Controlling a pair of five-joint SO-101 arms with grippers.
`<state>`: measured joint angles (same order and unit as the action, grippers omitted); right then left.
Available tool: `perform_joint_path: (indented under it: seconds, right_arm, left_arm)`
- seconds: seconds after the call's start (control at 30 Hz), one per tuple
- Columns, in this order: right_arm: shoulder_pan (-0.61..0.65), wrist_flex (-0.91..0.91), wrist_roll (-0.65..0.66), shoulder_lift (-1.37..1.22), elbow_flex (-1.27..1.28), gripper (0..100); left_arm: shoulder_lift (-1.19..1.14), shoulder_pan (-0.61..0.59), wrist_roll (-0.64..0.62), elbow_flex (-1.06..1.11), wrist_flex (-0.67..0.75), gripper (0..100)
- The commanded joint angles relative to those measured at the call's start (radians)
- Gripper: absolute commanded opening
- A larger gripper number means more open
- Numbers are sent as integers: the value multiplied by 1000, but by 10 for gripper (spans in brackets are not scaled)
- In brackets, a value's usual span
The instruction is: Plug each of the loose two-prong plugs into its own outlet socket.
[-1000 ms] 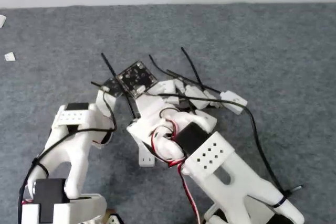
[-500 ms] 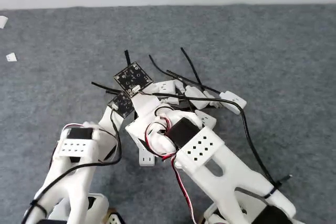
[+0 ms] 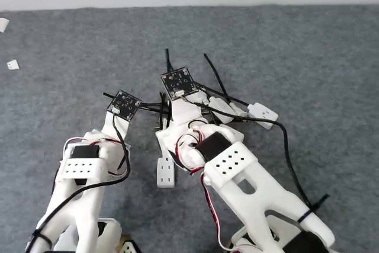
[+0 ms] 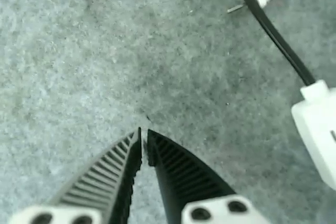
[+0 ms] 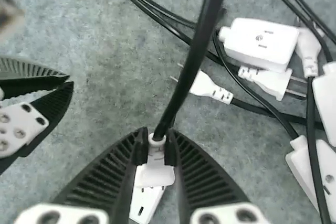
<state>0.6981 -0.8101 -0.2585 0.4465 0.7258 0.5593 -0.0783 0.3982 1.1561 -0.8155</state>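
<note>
My right gripper [image 5: 154,150] is shut on a white two-prong plug [image 5: 151,174], whose black cable [image 5: 197,51] runs away from the fingers. In the high view a socket [image 3: 166,172] pokes out below the right arm. A loose two-prong plug [image 5: 206,89] lies just beyond the held plug. Farther off lie another socket [image 5: 260,38] and a second plug [image 5: 269,81]. My left gripper [image 4: 143,136] is shut on nothing, low over bare carpet. It sits close beside the right gripper, and the right wrist view catches it [image 5: 67,83] too. A white socket [image 4: 317,129] lies beside it.
Grey carpet [image 3: 308,51] covers the whole table. Tangled black cables and more white connectors [image 3: 262,112] crowd the middle behind the right arm. Two small white scraps [image 3: 12,64] lie at the far left. Open carpet lies to the far right and far left.
The right wrist has swung to the right, still holding the plug. The left arm's wrist has shifted left and away from the right arm.
</note>
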Motion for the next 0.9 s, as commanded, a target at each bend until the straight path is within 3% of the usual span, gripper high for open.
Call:
perform_joint_path:
  seconds: [0.0,0.23,0.53,0.63,0.77,0.87]
  right_arm:
    - [-41,-31,15,15,-12,8]
    - [-243,-191,160,-65,-38,9]
    - [-282,-340,176,-397,-230,9]
    - [-266,-337,198,-394,-215,15]
    - [-255,-340,219,-328,-192,115]
    - [-257,-337,221,-268,-157,113]
  left_arm:
    - [21,-8,-15,-7,20,13]
    - [21,-9,-15,-8,20,13]
    - [21,-9,-12,-8,20,13]
    - [21,-9,-11,-8,20,13]
    - [21,-9,-11,-8,20,13]
    - [21,-9,-11,-8,20,13]
